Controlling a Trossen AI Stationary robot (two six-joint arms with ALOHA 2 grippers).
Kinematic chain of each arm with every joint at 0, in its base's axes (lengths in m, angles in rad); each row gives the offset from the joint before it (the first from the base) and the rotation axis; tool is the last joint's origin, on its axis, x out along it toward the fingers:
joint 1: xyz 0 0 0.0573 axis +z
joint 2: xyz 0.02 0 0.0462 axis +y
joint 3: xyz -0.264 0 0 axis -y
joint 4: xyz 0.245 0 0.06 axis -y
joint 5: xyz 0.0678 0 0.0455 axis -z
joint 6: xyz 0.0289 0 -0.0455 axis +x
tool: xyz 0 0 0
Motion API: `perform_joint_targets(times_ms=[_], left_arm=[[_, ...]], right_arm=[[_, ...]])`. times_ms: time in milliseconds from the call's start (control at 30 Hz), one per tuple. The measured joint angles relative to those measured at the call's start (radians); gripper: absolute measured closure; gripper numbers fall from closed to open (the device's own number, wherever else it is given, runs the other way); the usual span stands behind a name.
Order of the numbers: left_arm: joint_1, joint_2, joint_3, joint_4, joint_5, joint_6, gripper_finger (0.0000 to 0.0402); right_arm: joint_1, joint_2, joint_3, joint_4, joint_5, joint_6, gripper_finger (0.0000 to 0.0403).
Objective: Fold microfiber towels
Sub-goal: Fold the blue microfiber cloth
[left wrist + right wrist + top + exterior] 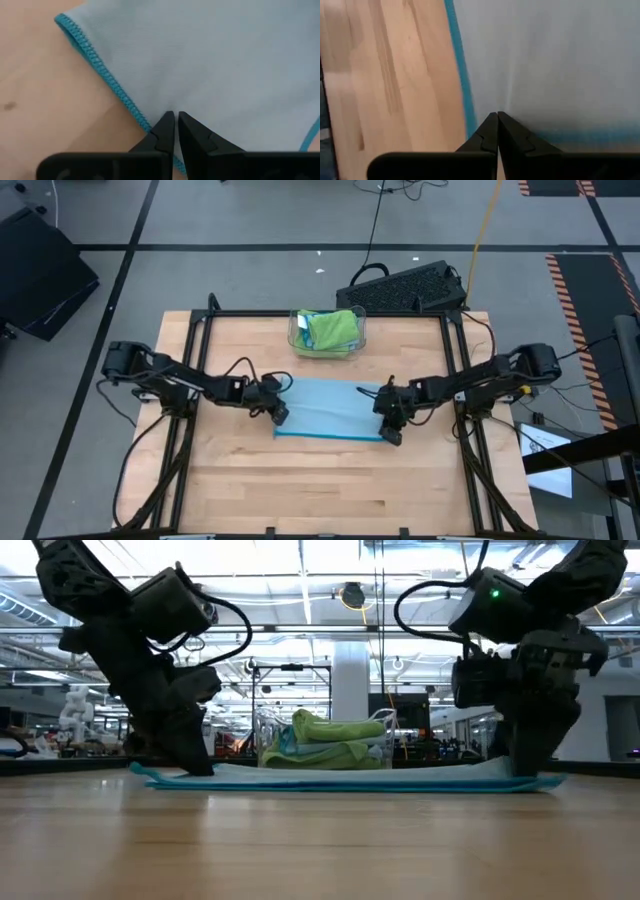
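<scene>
A light blue microfiber towel [330, 408] lies flat on the wooden table as a wide rectangle with a darker blue hem; it shows as a thin band in the low view [340, 778]. My left gripper [281, 417] is shut at the towel's near left corner. My right gripper [392, 435] is shut at its near right corner. Behind the towel, lime green and light blue towels [333, 328] lie in a clear bin. My left gripper meets the towel at its left hem [142, 120], close to the near left corner, slanting down from the table's left. The fingertips [167, 122] are shut with the hem at their ends. The cloth lies flat on the table. My right gripper meets the towel just inside its near right corner [485, 107], slanting down from the table's right. The shut fingertips [490, 125] hide the place of contact, and a faint crease runs away from them. The towel lies flat, its hems [462, 90] on the wood.
The clear plastic bin [296, 338] stands at the table's far middle, just behind the towel. A black object [405, 285] lies beyond the far edge. Bare wood [330, 490] stretches from the towel to the near edge. Black frame rails [190, 380] run along both sides.
</scene>
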Motion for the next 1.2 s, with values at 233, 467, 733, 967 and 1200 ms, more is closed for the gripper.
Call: perform_joint_targets(times_ms=[233, 467, 733, 967, 1200], left_arm=[[0.038, -0.052, -0.003, 0.096, 0.116, 0.020, 0.0371], [0.004, -0.100, -0.001, 0.304, 0.143, -0.179, 0.0371], [-0.074, -0.036, 0.260, 0.243, 0.052, -0.084, 0.0371], [-0.091, 0.207, 0.527, 0.103, 0.037, 0.033, 0.0371], [-0.060, 0.463, 0.749, 0.081, 0.123, -0.054, 0.0371]], right_arm=[[-0.030, -0.134, -0.001, 0.016, -0.002, 0.081, 0.0403], [-0.145, -0.221, -0.001, 0.004, 0.026, 0.109, 0.0402], [-0.264, -0.155, 0.083, -0.166, 0.048, -0.077, 0.0388], [-0.329, -0.064, 0.136, -0.256, 0.057, -0.290, 0.0398], [-0.385, -0.003, 0.135, -0.212, 0.078, -0.382, 0.0402]])
